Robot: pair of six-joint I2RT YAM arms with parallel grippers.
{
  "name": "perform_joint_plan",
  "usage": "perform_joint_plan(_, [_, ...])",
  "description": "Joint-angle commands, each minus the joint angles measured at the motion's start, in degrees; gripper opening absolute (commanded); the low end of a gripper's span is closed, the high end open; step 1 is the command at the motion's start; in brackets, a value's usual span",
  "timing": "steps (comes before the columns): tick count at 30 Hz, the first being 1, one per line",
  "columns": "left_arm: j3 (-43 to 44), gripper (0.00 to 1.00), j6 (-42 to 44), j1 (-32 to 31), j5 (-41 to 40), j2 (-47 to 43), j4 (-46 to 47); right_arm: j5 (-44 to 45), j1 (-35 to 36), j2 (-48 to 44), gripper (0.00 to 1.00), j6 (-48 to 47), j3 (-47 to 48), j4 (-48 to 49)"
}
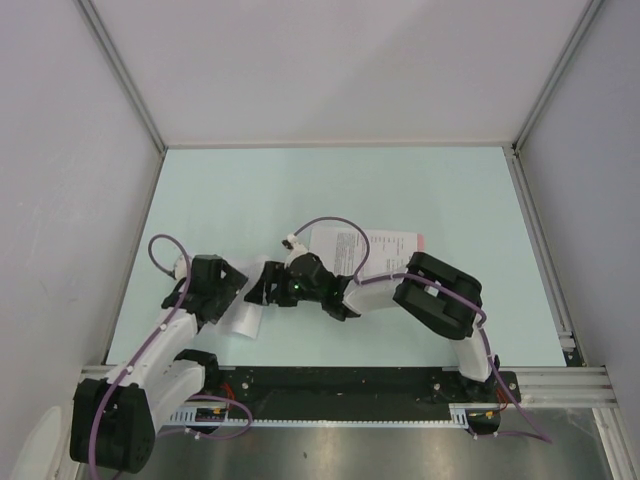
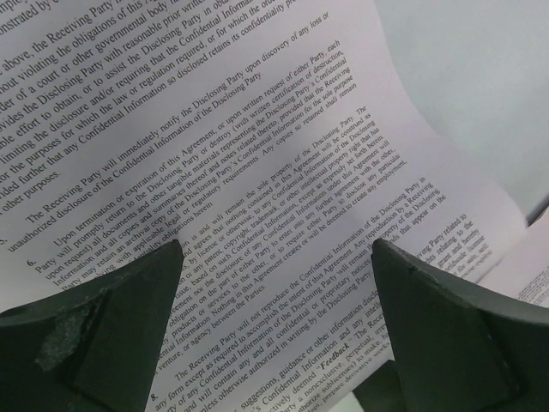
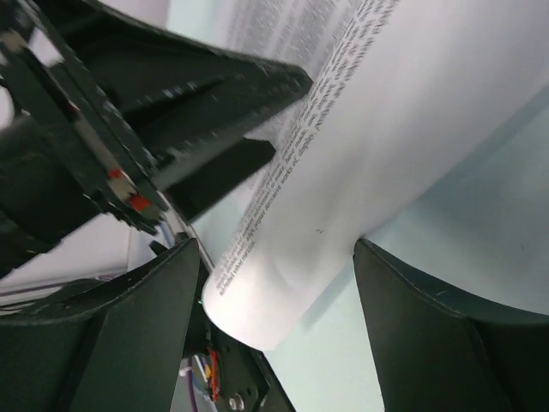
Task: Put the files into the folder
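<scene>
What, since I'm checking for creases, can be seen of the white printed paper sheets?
The thin white paper sheets, covered in dense black text, bow upward in a curve, one edge curled over. They lie on a pale green table, a strip of flat pink folder showing beside them. The open left gripper and open right gripper each straddle them; no sharp crease shows.

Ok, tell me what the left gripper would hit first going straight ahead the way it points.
The files: their printed text fills the view straight ahead of the open left gripper. Depth is hard to judge, but they look close.
</scene>
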Motion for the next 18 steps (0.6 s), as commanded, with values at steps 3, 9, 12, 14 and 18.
perform_joint_plan(3, [-2.4,0.99,0.78,0.55,1.64,-1.67,-2.64,-1.74,-2.95,2.45,0.78,3.44,0.12,11.97])
perform_joint_plan(9, [-1.7,1.0,1.84,0.55,1.81,-2.02,-3.08,-2.35,-5.41,4.55,0.78,5.56,0.21,14.02])
perform_joint_plan(12, [-1.7,0.99,2.1,0.55,1.82,-2.02,-3.35,-4.02,-6.64,5.79,0.78,4.34,0.21,14.54])
perform_joint_plan(14, [-1.61,1.0,2.45,0.55,1.81,-2.11,-3.26,-5.5,-6.73,5.79,0.78,1.63,0.21,14.28])
perform_joint_plan(18, [-0.82,1.0,3.59,0.55,1.46,-2.28,-3.43,-4.21,-4.8,2.81,0.71,-2.33,-0.05,6.65])
